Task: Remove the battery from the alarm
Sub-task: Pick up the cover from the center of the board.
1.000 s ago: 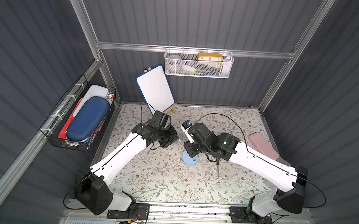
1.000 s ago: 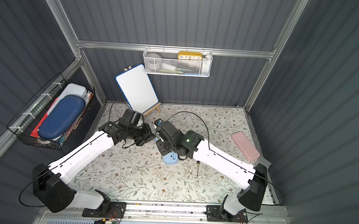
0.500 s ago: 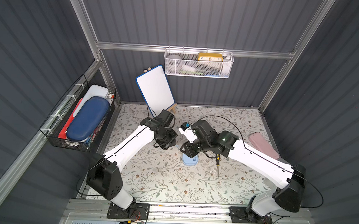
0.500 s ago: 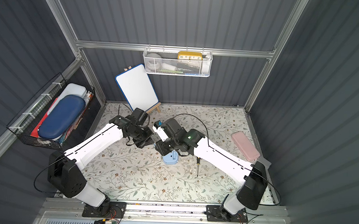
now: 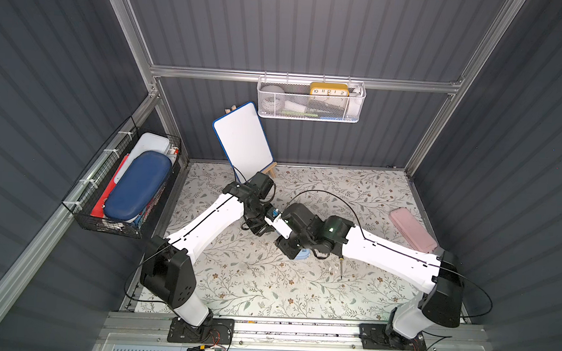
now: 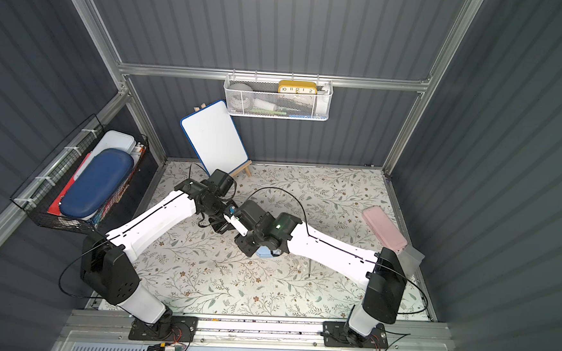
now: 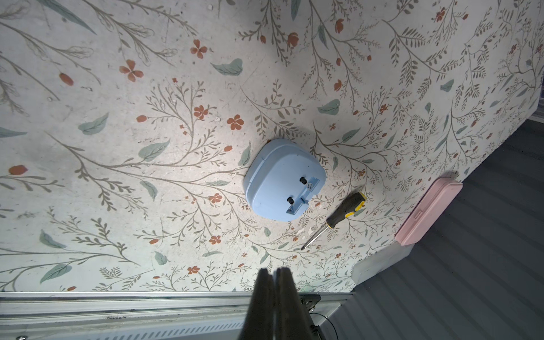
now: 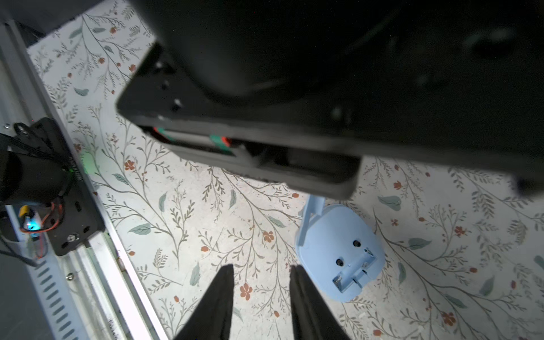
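Lying face down on the floral mat (image 7: pixel 147 147), the alarm (image 7: pixel 284 179) is seen with its plain blue back up, roughly mid-mat. In both top views it's mostly hidden under the right arm's wrist, so only a sliver of blue is shown. The battery bay in that back is seen open, with bare contacts and two small dark knobs beside it. Tbh the battery itself can't be made out in any view, so where it sits can't be told. A flat light-blue piece (image 8: pixel 312 219) is held at the left gripper's fingertips. The left gripper (image 7: pixel 274 269) is held above the mat, off to the side of the alarm, with its fingers pressed shut on that piece. The right gripper (image 8: pixel 262 266) is held above the mat just beside the alarm, jaws parted, with only floral mat seen in the gap. A black-and-yellow screwdriver (image 7: pixel 338 216) is laid flat just beside the alarm, not touching it, and a pink case (image 7: pixel 428 212) is parked at the mat's edge, well apart.
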